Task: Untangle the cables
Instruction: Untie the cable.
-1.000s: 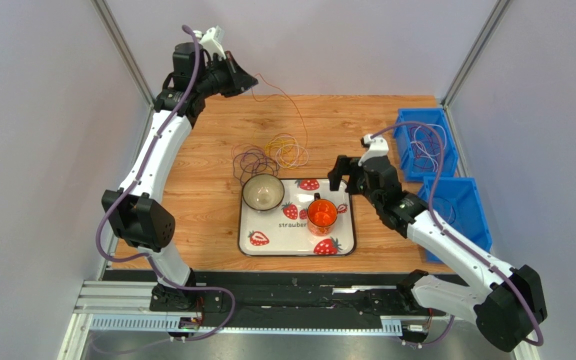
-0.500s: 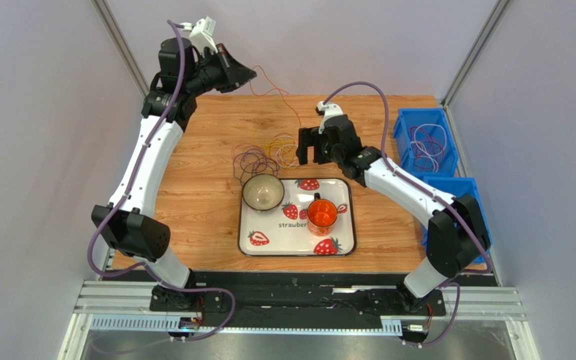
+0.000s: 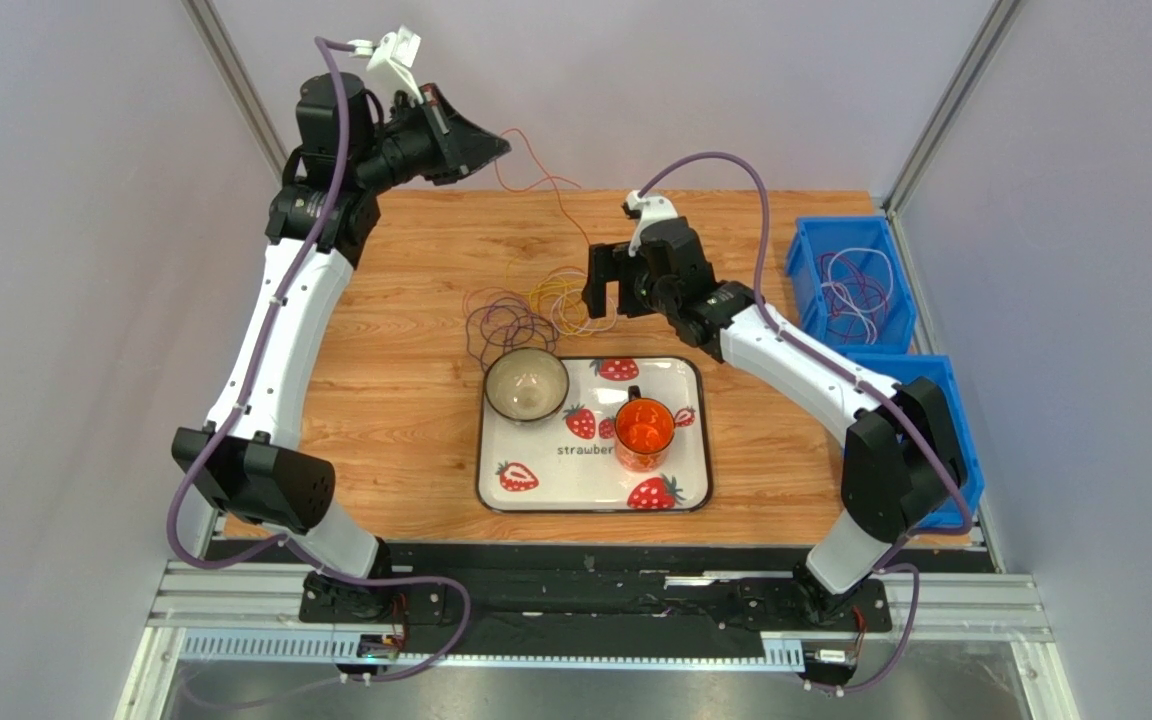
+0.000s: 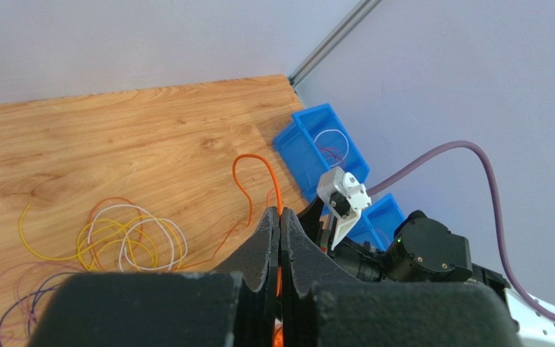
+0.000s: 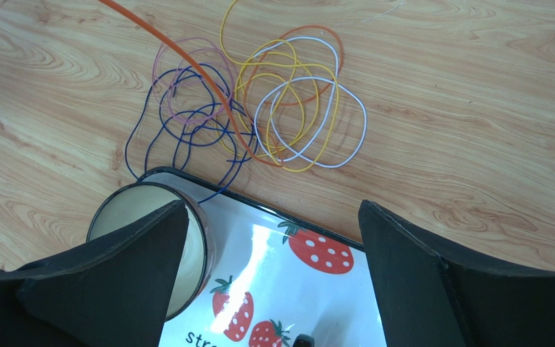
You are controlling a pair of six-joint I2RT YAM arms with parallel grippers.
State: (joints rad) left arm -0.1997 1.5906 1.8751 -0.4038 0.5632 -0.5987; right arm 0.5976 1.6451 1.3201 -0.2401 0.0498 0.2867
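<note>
1. Jaws of matte black plastic on the left gripper (image 4: 280,217) are seen pressed flat together, with a thin orange cable (image 4: 244,177) pinched between them; the gripper is raised high near the table's far edge.
2. The held cable is seen running down in a slack curve to the tangle of cables (image 5: 259,108) lying on the boards.
3. The right gripper (image 5: 272,217) is held with its black jaws spread wide and nothing between them, above the tray's far rim and near the tangle.
4. The tangle is made up of thin round overlapping loops in purple, dark blue, yellow, orange and white, just beyond the tray.
5. A glossy white rectangular tray (image 5: 259,207), black-rimmed and printed with strawberries, is seen carrying a round beige bowl (image 5: 139,210) and a translucent orange cup (image 3: 644,428).
6. The table (image 3: 402,345) is surfaced in pale wood grain; two blue plastic bins (image 3: 845,285) are set along its right edge, thin loops lying in the far one. Plain grey walls (image 3: 86,225) and aluminium posts (image 3: 244,98) enclose it.
</note>
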